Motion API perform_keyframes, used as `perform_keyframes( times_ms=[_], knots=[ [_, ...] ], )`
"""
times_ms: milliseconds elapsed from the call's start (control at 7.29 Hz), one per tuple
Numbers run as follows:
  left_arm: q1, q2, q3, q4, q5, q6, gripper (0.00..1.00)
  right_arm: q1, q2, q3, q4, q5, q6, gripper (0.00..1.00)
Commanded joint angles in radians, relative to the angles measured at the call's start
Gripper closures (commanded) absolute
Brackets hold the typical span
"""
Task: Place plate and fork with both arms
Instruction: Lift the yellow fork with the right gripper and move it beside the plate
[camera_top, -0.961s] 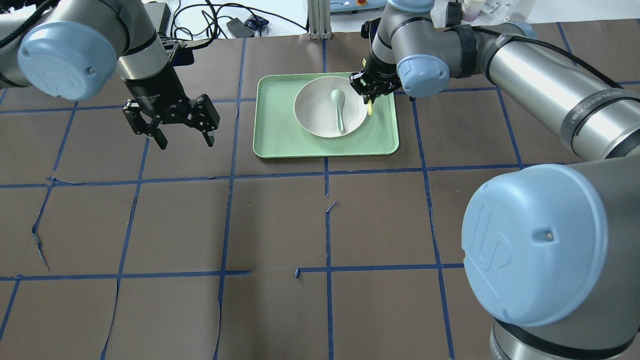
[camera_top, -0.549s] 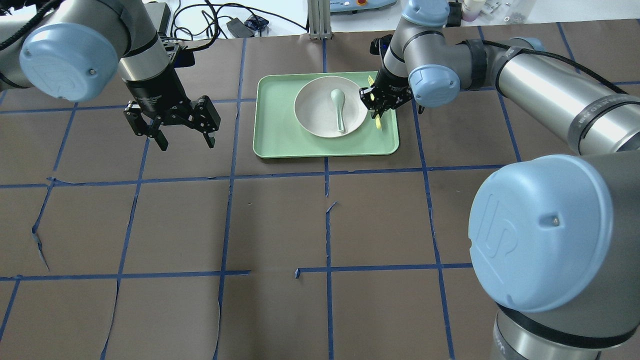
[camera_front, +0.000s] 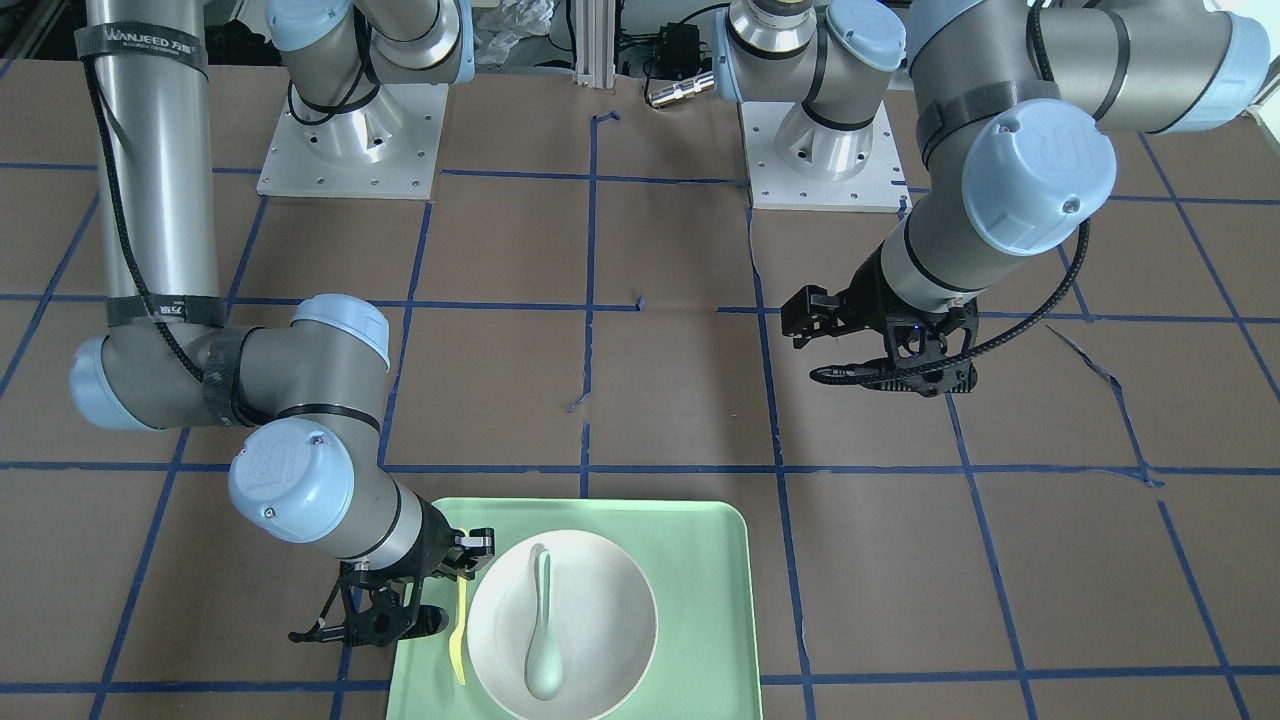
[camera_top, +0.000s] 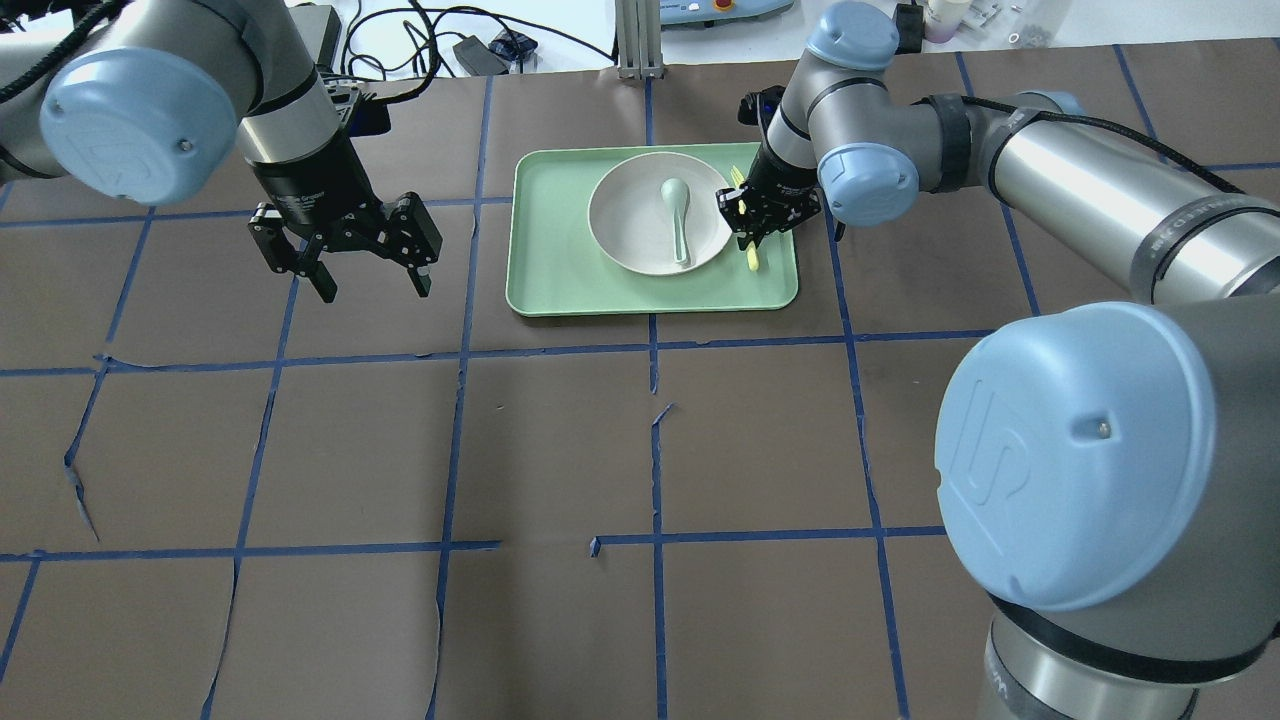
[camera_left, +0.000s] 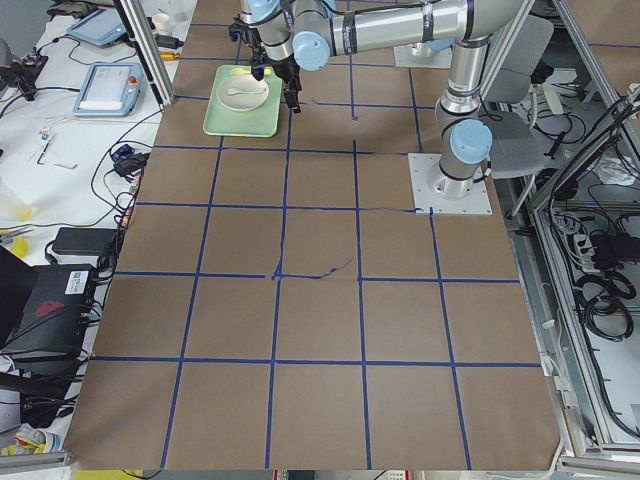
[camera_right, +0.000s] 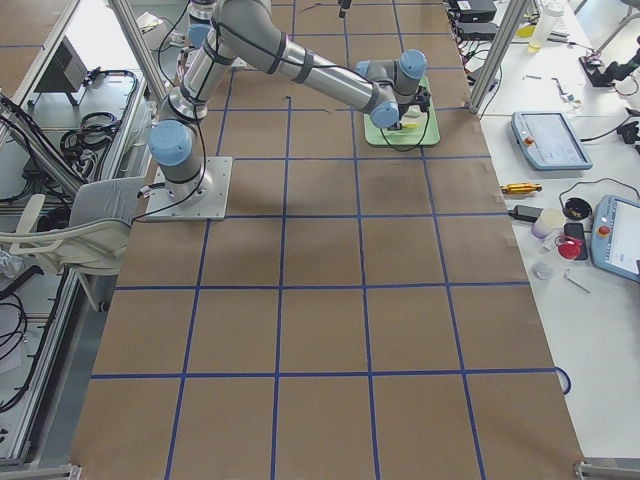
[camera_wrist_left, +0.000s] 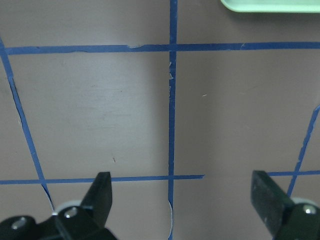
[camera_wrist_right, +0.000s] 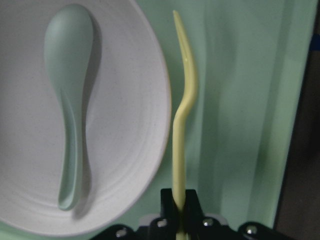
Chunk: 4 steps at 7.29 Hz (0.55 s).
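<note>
From across the worktop (camera_front: 680, 400), the right end effector (camera_front: 375, 612) hangs low at the tray's (camera_front: 710, 590) edge. The fork (camera_front: 459, 625) runs alongside the plate (camera_front: 610, 575), very close to its rim. The likeliest slip is the fork clipping that rim and shoving the plate, or ending up propped on it, which would also disturb the spoon (camera_front: 540, 620) lying in the plate. The left end effector (camera_front: 880, 372) is well apart, so a clash of arms looks unlikely. Overhead, only short yellow ends of the fork show past the right wrist, over the narrow strip of tray between plate and tray wall. A small sideways drift could land it on that wall. The side views are too small to add anything. The left wrist camera shows the left end effector (camera_wrist_left: 185, 200) spread wide, holding nothing, above bare worktop. The right wrist camera shows the jaws pinched shut partway along the handle, a thin hold that could let the fork swivel. I cannot tell whether the tines touch the tray, so a release from height might make it bounce.
</note>
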Motion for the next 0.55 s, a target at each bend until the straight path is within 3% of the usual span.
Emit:
perform_keyframes(
  times_ms=[0, 412],
  knots=[
    [0.0, 0.0, 0.0, 0.0, 0.0, 0.0, 0.0, -0.001, 0.001, 0.001, 0.0, 0.003, 0.001, 0.88],
    [0.0, 0.002, -0.008, 0.005, 0.0, -0.002, 0.0, -0.014, 0.001, 0.001, -0.003, -0.015, -0.003, 0.7]
  ],
)
